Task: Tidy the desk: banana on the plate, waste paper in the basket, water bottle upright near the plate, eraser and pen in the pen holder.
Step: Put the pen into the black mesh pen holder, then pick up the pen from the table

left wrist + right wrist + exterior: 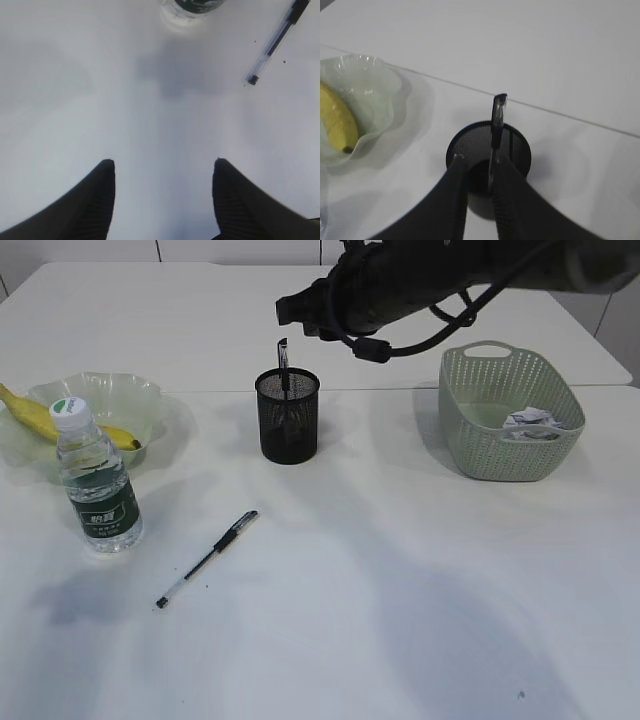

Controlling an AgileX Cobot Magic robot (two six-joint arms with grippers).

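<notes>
Banana (pixel 40 420) plated, paper (pixel 530 425) binned, bottle (pixel 95 485) upright; right pincer (pixel 479 167) nearly closed over holder (pixel 288 415), grip uncertain; left pincer (pixel 162 172) open; pen (pixel 207 559) remains on worktop (pixel 400 590).

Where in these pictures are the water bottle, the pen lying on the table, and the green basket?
water bottle (pixel 97 480): exterior view, on its clear body above the label.
pen lying on the table (pixel 207 559): exterior view, middle of its barrel.
green basket (pixel 497 445): exterior view, on its front wall.
</notes>
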